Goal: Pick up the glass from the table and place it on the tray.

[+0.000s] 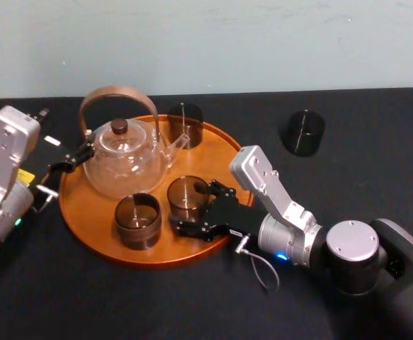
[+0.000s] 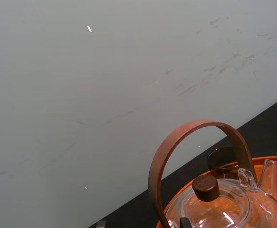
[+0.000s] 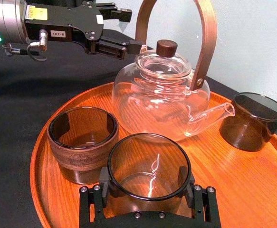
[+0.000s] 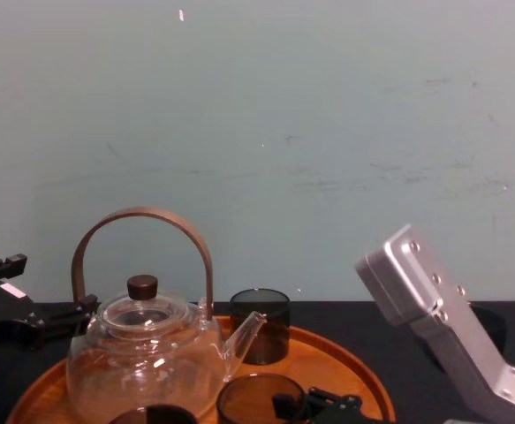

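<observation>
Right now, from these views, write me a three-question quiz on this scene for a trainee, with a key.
1. How many glasses stand on the tray?
2. True or false: one glass stands on the table, off the tray.
3. Which is at the tray's front-right glass? A: left end effector. B: right end effector.
Key: 1 three; 2 true; 3 B.

Right arm (image 1: 284, 205) extends from the near right of the desk (image 1: 376, 142), elbow bent. Right tool (image 3: 144, 183) clamps a glass (image 1: 185, 193). Left arm (image 1: 8, 163) stands at the left edge, left tool (image 1: 75, 157) parted.
</observation>
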You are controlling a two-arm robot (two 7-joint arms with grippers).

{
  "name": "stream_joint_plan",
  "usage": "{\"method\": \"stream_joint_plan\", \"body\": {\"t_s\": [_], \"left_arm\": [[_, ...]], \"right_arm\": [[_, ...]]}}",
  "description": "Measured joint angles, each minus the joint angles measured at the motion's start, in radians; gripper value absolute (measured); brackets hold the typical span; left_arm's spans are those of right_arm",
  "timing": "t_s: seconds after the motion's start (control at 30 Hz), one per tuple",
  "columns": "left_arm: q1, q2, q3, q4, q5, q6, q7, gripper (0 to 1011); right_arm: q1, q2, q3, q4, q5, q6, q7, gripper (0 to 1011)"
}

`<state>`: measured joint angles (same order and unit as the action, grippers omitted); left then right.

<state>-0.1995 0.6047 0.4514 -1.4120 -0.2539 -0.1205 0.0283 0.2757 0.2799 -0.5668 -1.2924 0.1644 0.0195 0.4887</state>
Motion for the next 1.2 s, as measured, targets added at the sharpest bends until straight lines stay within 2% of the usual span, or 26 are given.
{"method": "stream_joint_plan", "body": {"t_s": [0.5,0.63,0.93,1.2], "left_arm": [[0.0,0.0,0.0,0.0,0.0,0.0,0.0,1010],[0.0,0.0,0.0,0.0,0.0,0.0,0.0,1010],[0.0,0.0,0.0,0.0,0.0,0.0,0.0,1010],[0.0,0.0,0.0,0.0,0.0,0.0,0.0,1009]], "right_arm": [[-0.001,0.001,0.001,-0.001,0.0,0.0,0.0,912],[-0.001,0.001,0.001,-0.002,0.0,0.0,0.001,1000],[-0.001,0.002,0.001,-0.002,0.0,0.0,0.001,1002],[-0.007,0.008,0.006,-0.011,0.023,0.018,0.016,1002]]}}
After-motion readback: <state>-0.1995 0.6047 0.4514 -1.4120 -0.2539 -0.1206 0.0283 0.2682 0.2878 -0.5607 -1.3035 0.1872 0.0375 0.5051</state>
